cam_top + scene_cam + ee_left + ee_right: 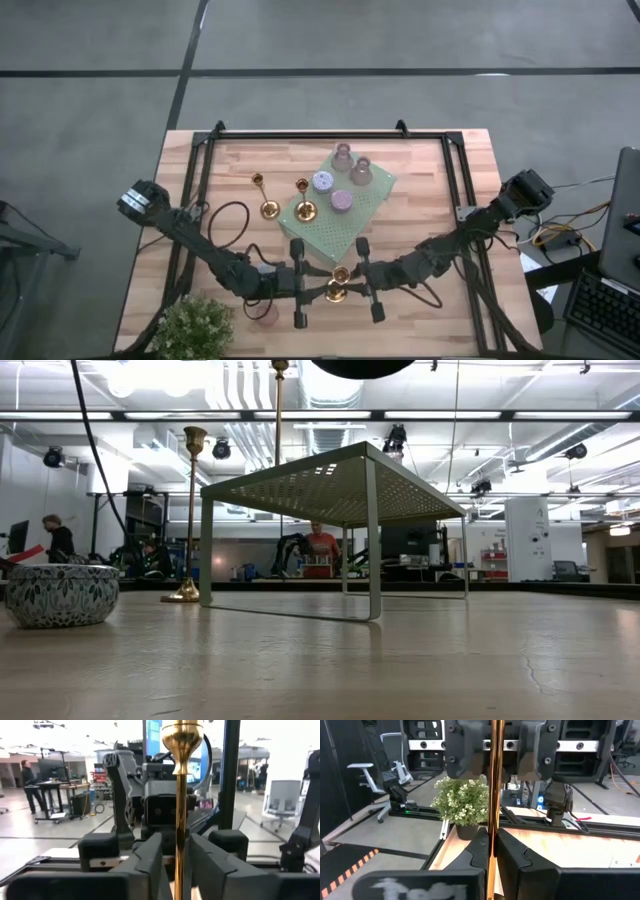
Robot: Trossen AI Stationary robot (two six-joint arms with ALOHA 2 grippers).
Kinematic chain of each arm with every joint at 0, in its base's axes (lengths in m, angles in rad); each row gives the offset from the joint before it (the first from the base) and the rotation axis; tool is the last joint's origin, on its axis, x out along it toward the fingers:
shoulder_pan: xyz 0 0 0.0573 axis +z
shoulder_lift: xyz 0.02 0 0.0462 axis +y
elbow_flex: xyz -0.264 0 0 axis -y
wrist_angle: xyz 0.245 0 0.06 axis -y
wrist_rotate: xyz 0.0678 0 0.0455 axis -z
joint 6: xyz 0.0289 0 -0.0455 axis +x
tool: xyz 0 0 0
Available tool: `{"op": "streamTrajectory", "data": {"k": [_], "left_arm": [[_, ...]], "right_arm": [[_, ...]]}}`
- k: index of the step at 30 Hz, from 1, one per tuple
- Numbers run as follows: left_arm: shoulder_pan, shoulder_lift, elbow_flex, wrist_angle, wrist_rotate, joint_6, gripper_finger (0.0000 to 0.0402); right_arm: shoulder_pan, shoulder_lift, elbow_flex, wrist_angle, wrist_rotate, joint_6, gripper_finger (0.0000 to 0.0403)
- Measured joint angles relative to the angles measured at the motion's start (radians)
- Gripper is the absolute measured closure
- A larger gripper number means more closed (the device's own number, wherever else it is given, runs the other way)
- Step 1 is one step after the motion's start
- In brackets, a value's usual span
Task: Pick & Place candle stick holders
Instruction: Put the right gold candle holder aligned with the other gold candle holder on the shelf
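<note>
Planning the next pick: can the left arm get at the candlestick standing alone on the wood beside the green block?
Probably yes: only bare wood lies between the left pincer and the lone candlestick. But it straddles the held candlestick, gripped by the right pincer.

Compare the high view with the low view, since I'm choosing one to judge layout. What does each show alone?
Only the high view shows the left gripper and right gripper meeting at the held gold candlestick near the table's front edge. It also shows the pastel holders on the green dotted block and the plant's leaves.
Only the low view shows the block's legs, the patterned pot and people behind.
Both show the block and the standing gold candlestick beside it.
</note>
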Motion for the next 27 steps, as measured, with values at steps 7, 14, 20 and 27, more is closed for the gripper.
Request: {"op": "streamTrajectory", "data": {"k": [7,14,20,27], "left_arm": [[-0.030,-0.117,-0.002,-0.321,-0.058,-0.060,0.0233],[-0.064,-0.244,-0.057,-0.508,-0.077,-0.192,0.0225],[-0.133,-0.316,-0.206,-0.414,-0.297,-0.249,0.0227],[-0.200,-0.363,-0.353,-0.232,-0.347,-0.177,0.0227]], "right_arm": [[-0.010,0.000,0.000,0.001,0.013,-0.003,0.0390],[-0.063,-0.002,0.000,0.000,0.061,-0.009,0.0390],[-0.146,-0.010,-0.003,-0.024,0.108,-0.018,0.0390],[-0.225,-0.016,-0.018,-0.021,0.105,-0.028,0.0390]]}}
